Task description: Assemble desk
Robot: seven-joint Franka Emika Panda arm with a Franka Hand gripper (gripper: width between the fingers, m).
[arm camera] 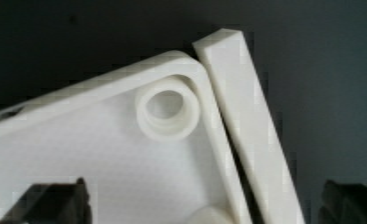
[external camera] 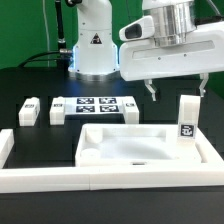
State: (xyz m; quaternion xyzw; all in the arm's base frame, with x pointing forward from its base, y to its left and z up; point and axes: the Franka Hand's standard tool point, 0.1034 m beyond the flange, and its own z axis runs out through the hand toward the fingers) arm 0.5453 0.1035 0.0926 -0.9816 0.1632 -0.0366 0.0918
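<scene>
A white Franka arm works over a black table. No writing can be read: the robot base bears a dark triangular label too small to make out, and the furniture parts carry only black-and-white square tags. The arm comes in from the top of the exterior view with its wrist tilted slightly off straight down. The gripper hangs above the table, its two dark fingers spread wide and holding nothing. Below it, nearer the camera, the white rimmed tabletop panel lies flat with its hollow side up. An upright leg stands at the panel's far corner on the exterior view's right, tag facing the camera; whether it is seated in a socket cannot be told. On the exterior view's left, a lying leg and a second lying leg rest on the table, apart from the panel. The marker board lies just beside the second. A white border rail runs along the near side. The wrist view shows one panel corner with an empty round socket and the rail tight against the panel's edge. The blurred fingertips show far apart.
</scene>
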